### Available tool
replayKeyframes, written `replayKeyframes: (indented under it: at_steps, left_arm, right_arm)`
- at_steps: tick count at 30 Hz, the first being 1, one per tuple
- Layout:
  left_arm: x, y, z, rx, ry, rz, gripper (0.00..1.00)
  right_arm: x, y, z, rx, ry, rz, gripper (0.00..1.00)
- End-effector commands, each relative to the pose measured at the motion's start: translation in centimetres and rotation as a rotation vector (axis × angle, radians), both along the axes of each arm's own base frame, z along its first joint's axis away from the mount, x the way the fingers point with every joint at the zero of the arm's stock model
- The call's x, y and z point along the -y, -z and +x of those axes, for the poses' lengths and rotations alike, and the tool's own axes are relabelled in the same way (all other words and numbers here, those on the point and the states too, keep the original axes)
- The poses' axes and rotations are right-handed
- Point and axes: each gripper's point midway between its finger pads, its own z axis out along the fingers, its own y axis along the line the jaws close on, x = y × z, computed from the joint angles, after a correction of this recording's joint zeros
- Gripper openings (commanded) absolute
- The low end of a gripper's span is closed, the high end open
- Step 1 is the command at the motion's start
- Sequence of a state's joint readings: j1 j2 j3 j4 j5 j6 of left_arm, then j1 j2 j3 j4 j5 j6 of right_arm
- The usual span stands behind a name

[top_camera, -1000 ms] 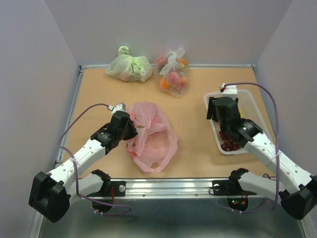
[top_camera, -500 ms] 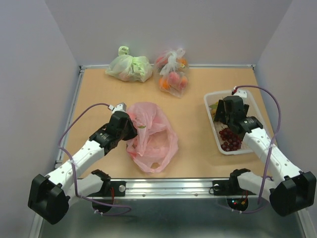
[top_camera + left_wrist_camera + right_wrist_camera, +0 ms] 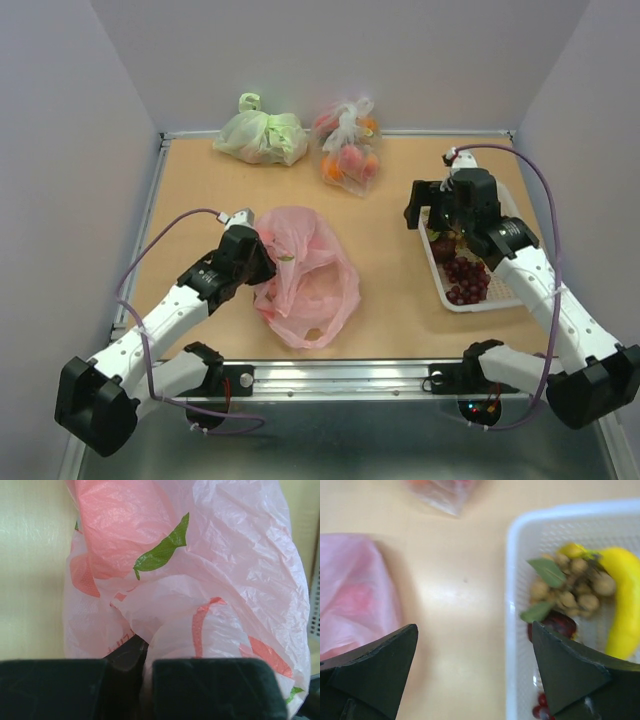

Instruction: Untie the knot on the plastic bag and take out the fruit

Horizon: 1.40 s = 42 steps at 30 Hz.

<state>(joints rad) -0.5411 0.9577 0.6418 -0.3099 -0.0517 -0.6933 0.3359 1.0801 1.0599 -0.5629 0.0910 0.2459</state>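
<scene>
1 surface (image 3: 395,270) bears the bag (image 3: 310,285), slack, left of centre: light, soft, slippery film, best taken by a fold. Right of it, a basket (image 3: 512,630) holds fruit (image 3: 575,587). The left claw (image 3: 145,660) is closed on the bag's film; the right claw (image 3: 474,630) is spread, empty.

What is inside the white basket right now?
A yellow banana, a tan longan bunch with leaves, and dark purple grapes. In the top view, the right arm covers the basket's far end.
</scene>
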Motion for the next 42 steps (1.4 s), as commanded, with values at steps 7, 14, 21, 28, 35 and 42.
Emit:
replayKeyframes:
  at_steps: [7,14,21,28,35,42]
  left_arm:
    - [-2.4,-7.3,-0.2,0.135,-0.057,0.02,0.65]
    - [-3.8,-13.8,-1.5,0.223,-0.054,0.017,0.9]
    - [-3.2,-17.7,0.2,0.279,-0.022,0.052,0.91]
    - [0.5,-14.4,6.5,0.189,0.078,0.191,0.91]
    - [3.0,-11.0,11.9,0.08,0.143,0.323,0.92]
    - [5.2,-7.1,13.5,-0.037,0.224,0.358,0.92]
  right_arm:
    - [-14.1,-0.4,-1.6,-0.005,-0.406,0.124,1.0]
    - [-16.2,3.7,-1.5,-0.066,-0.36,0.155,1.0]
    - [-15.6,6.0,-2.2,-0.092,-0.312,0.119,1.0]
    - [-13.6,6.8,-3.0,-0.083,-0.228,0.114,1.0]
    - [-12.4,7.0,-3.9,-0.071,-0.205,0.119,1.0]
    - [-12.1,7.1,-4.4,-0.07,-0.197,0.131,1.0]
